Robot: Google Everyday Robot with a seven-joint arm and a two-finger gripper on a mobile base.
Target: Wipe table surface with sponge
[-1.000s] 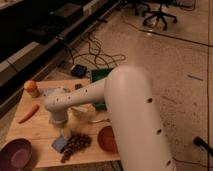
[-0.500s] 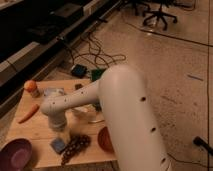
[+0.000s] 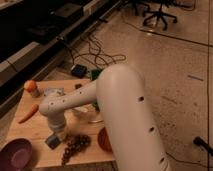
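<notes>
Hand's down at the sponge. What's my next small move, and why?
Probably finish closing the fingers on the sponge, then lift it: the hand sits on the sponge near the front edge of the table, its hold hidden under the wrist, and grapes lie close beside it.

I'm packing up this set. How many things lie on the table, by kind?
Bowls: 2, purple bowl and orange bowl
Produce: 2, carrot and grapes
Wiping items: 2, sponge and cloth
Unidentified orange item: 1
Other items by the arm: 3, one pale, one thin and curved, one small and dark
Total visible: at least 10
The gripper is low over the sponge.
</notes>
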